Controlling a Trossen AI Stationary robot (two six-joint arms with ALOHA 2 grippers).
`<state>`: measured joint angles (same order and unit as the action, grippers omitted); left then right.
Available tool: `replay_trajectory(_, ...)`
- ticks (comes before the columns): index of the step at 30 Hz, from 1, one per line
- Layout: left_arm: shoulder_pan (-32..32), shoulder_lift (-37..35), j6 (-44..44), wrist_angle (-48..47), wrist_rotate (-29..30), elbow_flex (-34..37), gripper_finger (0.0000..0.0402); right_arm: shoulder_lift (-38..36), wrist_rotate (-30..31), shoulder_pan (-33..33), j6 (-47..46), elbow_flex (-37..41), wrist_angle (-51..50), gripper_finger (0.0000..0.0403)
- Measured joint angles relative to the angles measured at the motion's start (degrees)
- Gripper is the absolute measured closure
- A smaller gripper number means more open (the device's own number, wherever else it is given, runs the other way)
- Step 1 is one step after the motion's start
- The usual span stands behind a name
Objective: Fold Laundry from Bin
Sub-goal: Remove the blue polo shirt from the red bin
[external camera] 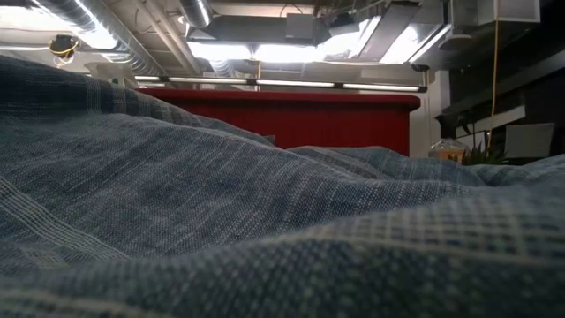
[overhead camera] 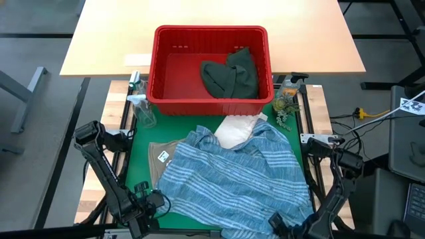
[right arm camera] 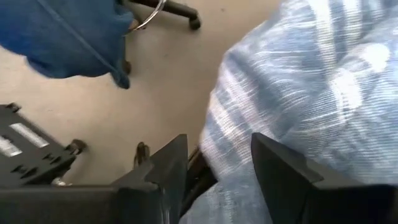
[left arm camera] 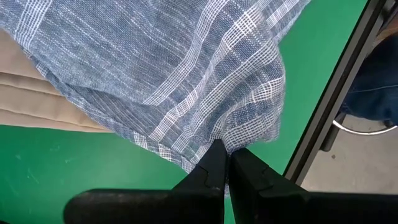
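Filling the low view: striped shirt (external camera: 265, 203).

Work surface: green mat (overhead camera: 143, 156) on a slatted wooden bench (overhead camera: 113, 99), with a pale wooden table (overhead camera: 212, 40) butted against its far edge.
Bin: red crate (overhead camera: 163, 73) standing at the far end of the mat (its far part reaches over the pale table).
Striped shirt: blue-white striped shirt (overhead camera: 236, 176) spread crumpled over the mat's middle and near right, hanging past the near edge.
Tan garment: tan garment (overhead camera: 159, 156) flat on the mat, partly under the shirt's left side.
White cloth: white cloth (overhead camera: 236, 129) between crate and shirt.
Left margin: clear spray bottle (overhead camera: 143, 109) beside the crate.
Right margin: small plant sprig (overhead camera: 285, 109) and a bottle (overhead camera: 290, 85) (contents not readable).
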<state>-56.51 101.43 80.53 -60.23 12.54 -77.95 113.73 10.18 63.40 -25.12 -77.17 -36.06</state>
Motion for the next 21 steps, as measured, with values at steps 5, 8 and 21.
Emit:
replay_trajectory(5,0.0,0.0,0.0,0.0,0.0,0.0,0.0401,1.7,0.4,-0.5,-0.1,0.0,-0.2,0.0226)
replay_trajectory(8,0.0,0.0,-0.1,0.0,0.0,0.0,0.0401,2.8,-0.8,-0.5,0.1,-0.2,0.2,0.0226)
replay_trajectory(21,0.0,0.0,-0.1,0.0,-0.2,0.0,0.0401,3.0,-0.6,-0.4,-0.1,-0.3,0.7,0.0310)
